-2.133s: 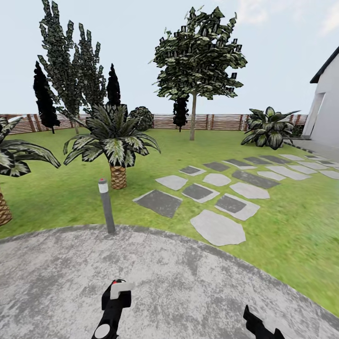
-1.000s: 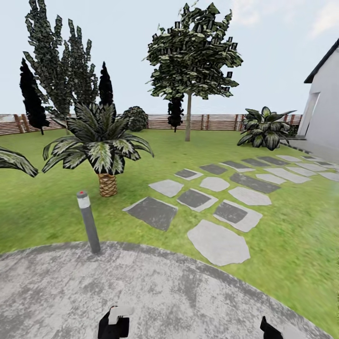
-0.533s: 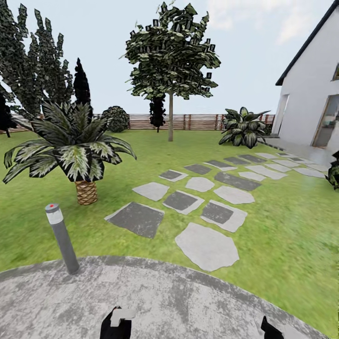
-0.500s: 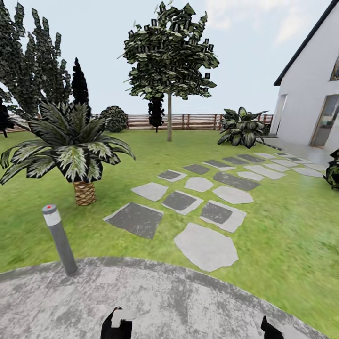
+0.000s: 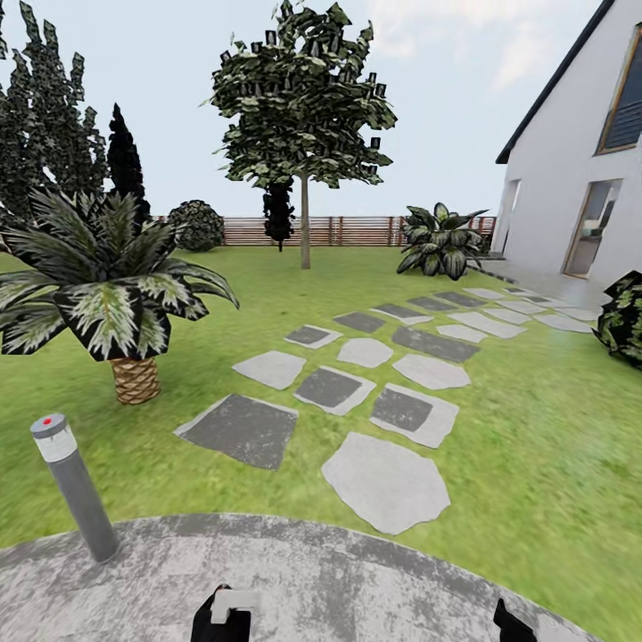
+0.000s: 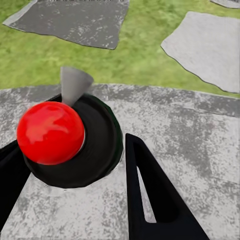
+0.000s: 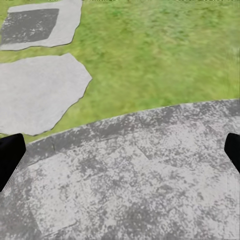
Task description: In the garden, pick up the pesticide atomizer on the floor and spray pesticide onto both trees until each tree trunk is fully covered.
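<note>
1. the left gripper (image 6: 75, 165) is closed on the atomizer (image 6: 70, 142): a black finger sits against each side of its round black body, which carries a shiny red ball on top and a pale grey cone-shaped nozzle.
2. in the head view the left gripper (image 5: 223, 615) pokes up at the bottom edge, black with a white piece of the atomizer (image 5: 234, 602) on top.
3. the atomizer is held above the grey paved patch (image 5: 339, 580), clear of the ground, with the grass edge just beyond it.
4. the right gripper (image 7: 120, 150) is spread wide, a dark fingertip at each side of the right wrist view and nothing between them but pavement.
5. in the head view the right gripper (image 5: 513, 624) is a small black tip at the bottom edge.
6. one tree (image 5: 299, 98) with a broad leafy top stands far across the lawn (image 5: 535, 428), its thin straight trunk (image 5: 305, 223) rising just in front of the wooden fence (image 5: 357, 230).
7. a path of grey stepping stones (image 5: 383, 481) runs from the paved patch toward the white house (image 5: 571, 178) at the right.
8. a short grey lamp post (image 5: 73, 486) with a red dot on its cap stands at the paving's left edge.
9. a low palm (image 5: 107, 285) grows behind the post, with tall dark narrow trees (image 5: 53, 125) farther back.
10. a broad-leaved bush (image 5: 441, 239) sits near the house by the fence.
</note>
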Robot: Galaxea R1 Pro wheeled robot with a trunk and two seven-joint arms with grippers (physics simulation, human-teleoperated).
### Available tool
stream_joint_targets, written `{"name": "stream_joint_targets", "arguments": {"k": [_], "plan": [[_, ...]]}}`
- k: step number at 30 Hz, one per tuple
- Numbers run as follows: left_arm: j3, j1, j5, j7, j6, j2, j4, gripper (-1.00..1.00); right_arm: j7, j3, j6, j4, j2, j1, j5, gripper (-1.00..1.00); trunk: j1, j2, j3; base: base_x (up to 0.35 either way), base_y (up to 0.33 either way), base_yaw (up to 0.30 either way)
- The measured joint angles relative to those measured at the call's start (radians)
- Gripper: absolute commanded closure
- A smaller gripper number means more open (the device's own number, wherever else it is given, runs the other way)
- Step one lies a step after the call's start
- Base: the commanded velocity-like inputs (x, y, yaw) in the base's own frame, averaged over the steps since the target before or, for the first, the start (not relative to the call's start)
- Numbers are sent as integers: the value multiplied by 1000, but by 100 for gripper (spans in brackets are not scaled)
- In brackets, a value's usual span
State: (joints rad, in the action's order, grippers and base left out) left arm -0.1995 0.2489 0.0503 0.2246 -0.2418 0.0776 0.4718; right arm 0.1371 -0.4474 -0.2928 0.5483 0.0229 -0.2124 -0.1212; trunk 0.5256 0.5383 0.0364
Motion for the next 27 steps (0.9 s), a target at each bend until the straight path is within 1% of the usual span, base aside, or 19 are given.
{"name": "stream_joint_targets", "arguments": {"k": [5, 13, 22, 27], "plan": [[1, 0, -1, 0, 0, 0, 0, 100, 0, 1, 0, 1, 0, 0, 5, -100, 0, 0, 0, 340, 74, -4], [0, 0, -4, 2, 5, 1, -1, 100, -1, 4, 0, 3, 0, 0, 8, -100, 0, 0, 0, 340, 15, -6], [-6, 0, -6, 4, 4, 2, -1, 100, -3, 6, 0, 3, 0, 0, 9, -100, 0, 0, 0, 340, 1, -157], [-7, 0, -6, 8, 4, 2, 0, 100, -3, 6, 0, 3, -1, 0, 9, -100, 0, 0, 0, 340, 0, -50]]}}
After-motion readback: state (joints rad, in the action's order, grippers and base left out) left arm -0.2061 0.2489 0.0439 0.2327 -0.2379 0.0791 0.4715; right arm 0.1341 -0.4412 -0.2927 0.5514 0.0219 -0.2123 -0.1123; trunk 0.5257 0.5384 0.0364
